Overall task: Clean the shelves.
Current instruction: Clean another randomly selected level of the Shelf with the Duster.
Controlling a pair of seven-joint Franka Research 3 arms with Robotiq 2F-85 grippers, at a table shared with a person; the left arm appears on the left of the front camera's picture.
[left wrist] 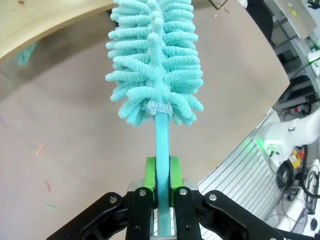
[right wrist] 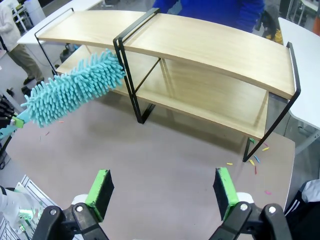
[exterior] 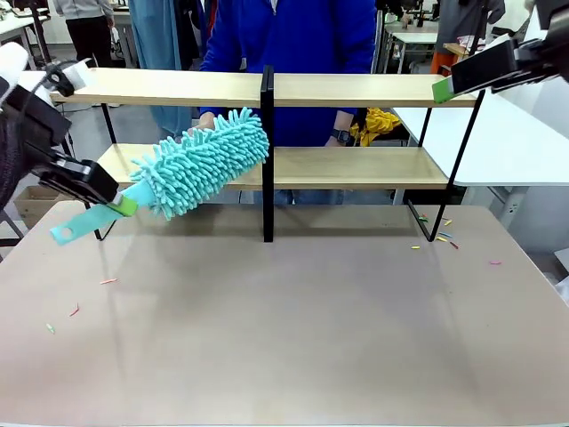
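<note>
**Duster at the shelves — cleaning judged under way**

The left end effector is clamped shut on the turquoise duster's handle, and the fluffy head is set at the lower left board of the shelves on the table. The right end effector is held wide open and empty, beside the top board. Which boards are already clean cannot be told — coloured scraps are seen by the right foot.

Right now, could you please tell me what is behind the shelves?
A person in a blue top stands behind the shelves, which, with the duster, partly cover their arms.
</note>
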